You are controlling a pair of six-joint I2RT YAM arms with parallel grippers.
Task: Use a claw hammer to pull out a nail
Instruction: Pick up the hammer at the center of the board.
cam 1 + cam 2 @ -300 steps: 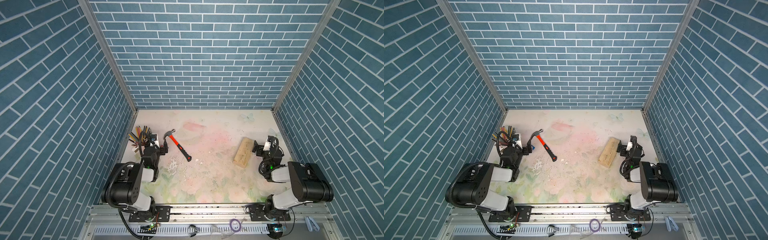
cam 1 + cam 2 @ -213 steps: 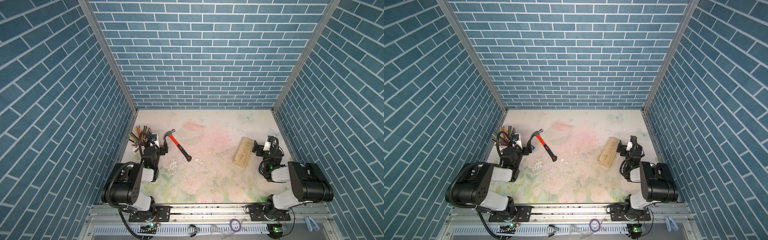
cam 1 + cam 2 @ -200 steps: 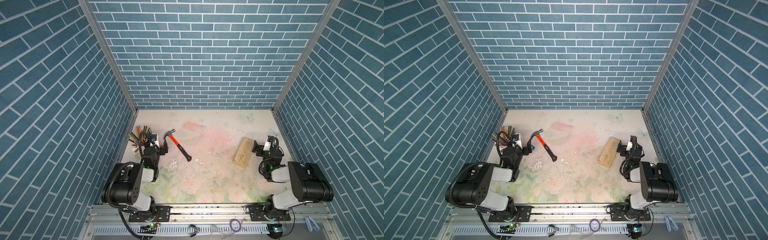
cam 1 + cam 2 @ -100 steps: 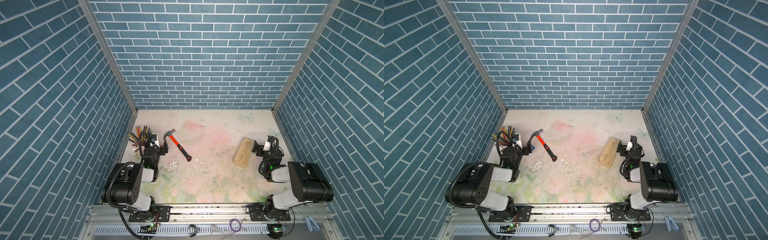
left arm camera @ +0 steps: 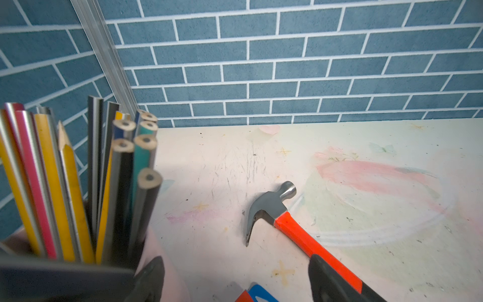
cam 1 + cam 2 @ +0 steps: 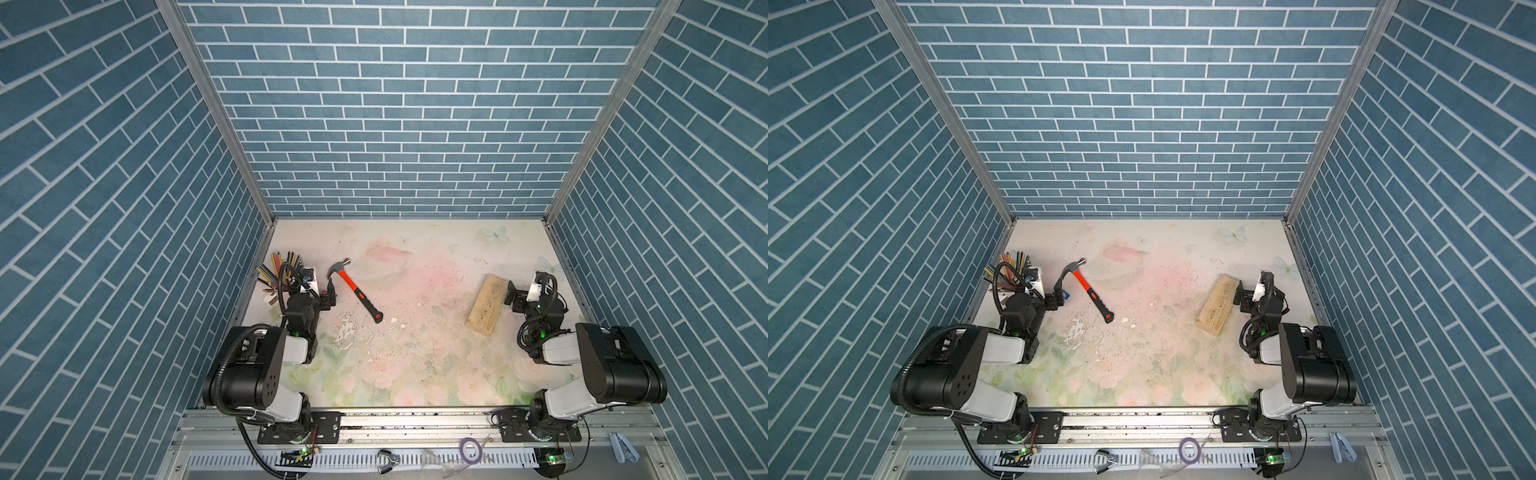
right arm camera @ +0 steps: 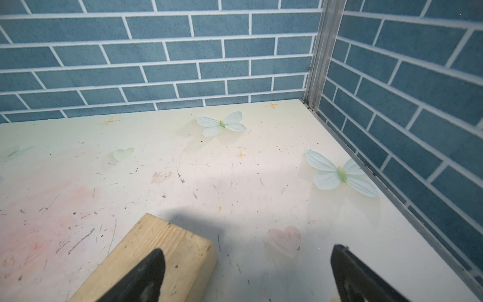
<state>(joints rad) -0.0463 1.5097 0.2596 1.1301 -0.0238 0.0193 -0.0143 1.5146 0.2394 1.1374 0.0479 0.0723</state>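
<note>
A purple tape roll (image 6: 468, 449) lies nearest, on the front rail between the two arm bases. Past it stretches the floral table (image 6: 415, 365), scuffed and dotted with white chips.

The left gripper (image 5: 235, 257) hangs low at the table's left side. Its jaws are spread wide with nothing between them but bare table and a small blue-and-red item (image 5: 257, 291) (too cropped to name). The claw hammer (image 6: 357, 291) lies flat on the table just beside this gripper, toward the middle. Its black handle end is nearer the robot, its steel head farther off, and its claw curves toward the left side. In the left wrist view the orange handle passes behind one finger (image 5: 326, 279); whether they touch cannot be told.

The right gripper (image 7: 247, 248) is released too, jaws wide, just beside the far end of a pale wooden block (image 6: 486, 305) (any nail in it is too small to make out).

Farther left, a cup of coloured pencils (image 6: 278, 270) stands by the side wall. The blue brick-pattern wall (image 6: 395, 124) closes the back.
</note>
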